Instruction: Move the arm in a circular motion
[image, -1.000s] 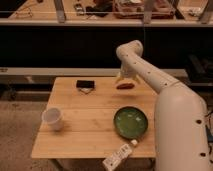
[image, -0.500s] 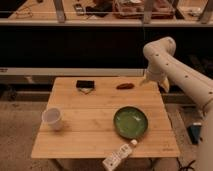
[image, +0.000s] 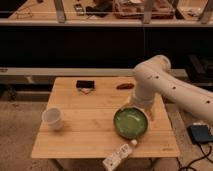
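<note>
1. The large white, thick tubular robot arm (image: 172, 89) with small dark dots along its links comes in from the right of the round green bowl (image: 131, 123). It rises to a rounded joint up and to the right of the bowl, then bends down toward it.
2. The pale gripper (image: 137, 111) at the arm's end hangs at the bowl's far right rim, pointing down. From this view it overlaps the rim, and I cannot tell whether it touches the bowl.
3. I cannot tell whether the gripper is wide or narrow, and nothing can be seen held in it.
4. The arm's last link stands directly above the gripper, so the rest of the arm lies up and to the right of it, over the right side of the light wooden table (image: 85, 142) that bears the bowl.
5. The bowl sits on the right half of the tabletop, toward its front.
6. A white cup (image: 53, 119) stands upright well to the left of the bowl.
7. A small flat black object (image: 85, 85) lies beyond the bowl and to its left, near the table's far edge.
8. A small reddish-brown object (image: 125, 86) lies straight beyond the bowl, just left of the arm's downward link.
9. A white bottle (image: 119, 156) lies on its side just in front of the bowl, at the table's front edge.
10. A dark blue flat device (image: 200, 134) lies on the floor to the right of the bowl, off the table.
</note>
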